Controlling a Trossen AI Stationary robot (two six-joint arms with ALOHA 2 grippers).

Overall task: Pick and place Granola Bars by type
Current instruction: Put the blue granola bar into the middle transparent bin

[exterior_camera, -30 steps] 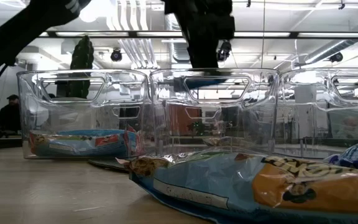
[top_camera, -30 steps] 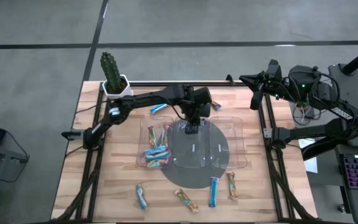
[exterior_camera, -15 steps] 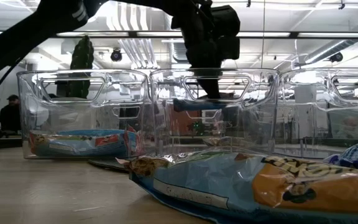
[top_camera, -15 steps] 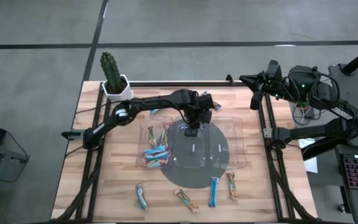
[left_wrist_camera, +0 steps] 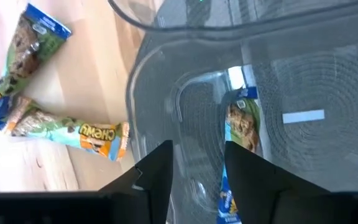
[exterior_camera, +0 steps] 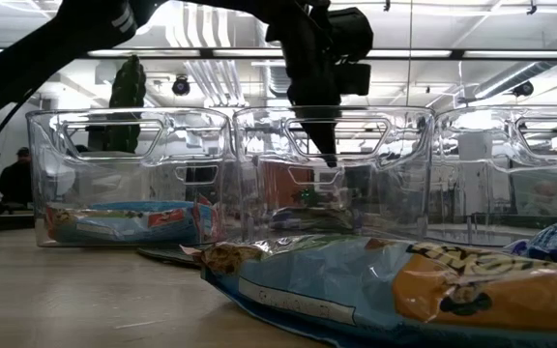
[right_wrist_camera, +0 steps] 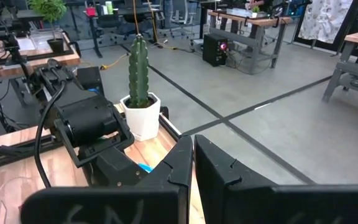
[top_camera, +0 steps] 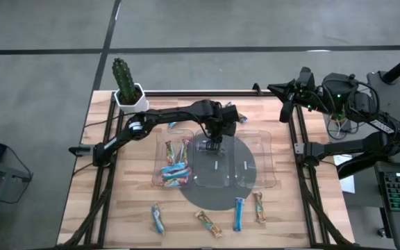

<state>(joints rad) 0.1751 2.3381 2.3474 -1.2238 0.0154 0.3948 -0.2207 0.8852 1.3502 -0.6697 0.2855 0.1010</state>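
Over the middle compartment of the clear plastic three-compartment tray point(top_camera: 266, 161), the left gripper point(top_camera: 216, 139) hung with its two dark fingers point(left_wrist_camera: 157, 174) set apart and nothing between them. Directly beneath it, on the floor of that compartment, lay a blue-wrapped granola bar point(left_wrist_camera: 241, 127), free of the fingers. The tray's left compartment held a small heap of granola bars point(top_camera: 174, 167) in blue and multicoloured wrappers; the right compartment was empty. Near the table's front edge four loose wrapped bars point(top_camera: 209, 223) lay in a rough row on the wooden tabletop point(top_camera: 127, 201), well apart from the tray, and one more blue bar point(top_camera: 177, 121) lay behind the tray beside the left arm. A green cactus in a white pot point(top_camera: 125, 85) stood at the table's back left corner. The right gripper point(right_wrist_camera: 193, 163) waited above the table's back right corner, its fingers pressed together on nothing.
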